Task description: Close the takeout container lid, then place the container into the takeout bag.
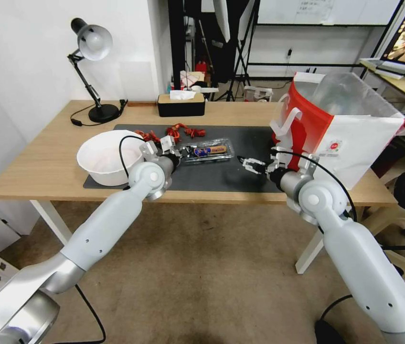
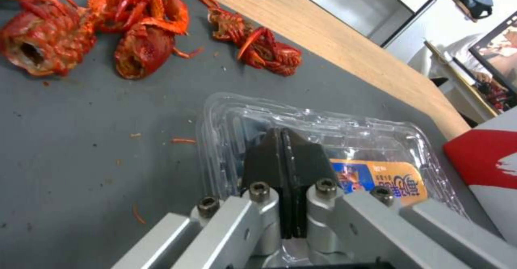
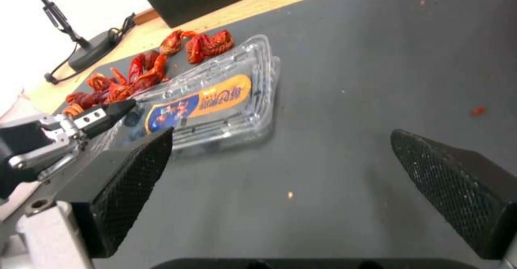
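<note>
Container (image 1: 207,151) mid-worktop, lid down; left tool (image 2: 282,156) pinched shut atop it, right tool (image 3: 280,172) wide beside: pressure may skid the clamshell.

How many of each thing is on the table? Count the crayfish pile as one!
Clear takeout container: 1
Takeout bag: 1
White bowl: 1
Crayfish pile: 1
Desk lamp: 1
Tissue box: 1
Total: 6

Bright, even indoor light fills the head view, whose edges bow with wide-angle distortion, while glare whitens the takeout bag (image 1: 355,129) foil and the wrist views look softer, with blurred near fingers (image 3: 129,188).
</note>
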`<state>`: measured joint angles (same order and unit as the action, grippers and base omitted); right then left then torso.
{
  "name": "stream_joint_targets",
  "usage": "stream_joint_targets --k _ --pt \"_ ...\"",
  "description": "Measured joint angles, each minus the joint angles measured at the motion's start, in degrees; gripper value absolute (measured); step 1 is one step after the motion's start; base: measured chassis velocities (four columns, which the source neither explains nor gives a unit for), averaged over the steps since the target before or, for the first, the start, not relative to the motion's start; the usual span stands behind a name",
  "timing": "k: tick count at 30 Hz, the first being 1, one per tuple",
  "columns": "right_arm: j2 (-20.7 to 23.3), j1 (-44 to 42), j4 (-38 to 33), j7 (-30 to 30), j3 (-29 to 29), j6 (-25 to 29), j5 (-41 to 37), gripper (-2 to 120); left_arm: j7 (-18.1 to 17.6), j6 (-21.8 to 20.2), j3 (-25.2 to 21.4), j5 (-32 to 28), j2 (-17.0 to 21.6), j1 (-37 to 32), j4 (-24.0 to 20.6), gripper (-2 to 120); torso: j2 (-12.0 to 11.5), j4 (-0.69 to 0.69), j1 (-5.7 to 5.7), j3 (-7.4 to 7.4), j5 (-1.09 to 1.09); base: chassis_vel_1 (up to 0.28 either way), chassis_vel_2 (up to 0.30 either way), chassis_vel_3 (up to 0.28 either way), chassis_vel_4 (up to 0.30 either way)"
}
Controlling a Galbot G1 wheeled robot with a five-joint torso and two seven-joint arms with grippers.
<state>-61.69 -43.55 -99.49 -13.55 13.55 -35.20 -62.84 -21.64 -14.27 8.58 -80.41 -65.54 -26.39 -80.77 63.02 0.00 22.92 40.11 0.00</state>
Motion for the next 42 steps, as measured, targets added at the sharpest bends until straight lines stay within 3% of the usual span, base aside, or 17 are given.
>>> stream_joint_targets --k 42 --pt "-3.47 20.16 21.38 3.55 -15.95 -1.79 1.39 100 0.29 -0.15 -0.46 -0.22 0.56 -1.57 -2.59 0 0.00 0.00 0.00 0.00 0.00 0.000 0.000 0.000 0.000"
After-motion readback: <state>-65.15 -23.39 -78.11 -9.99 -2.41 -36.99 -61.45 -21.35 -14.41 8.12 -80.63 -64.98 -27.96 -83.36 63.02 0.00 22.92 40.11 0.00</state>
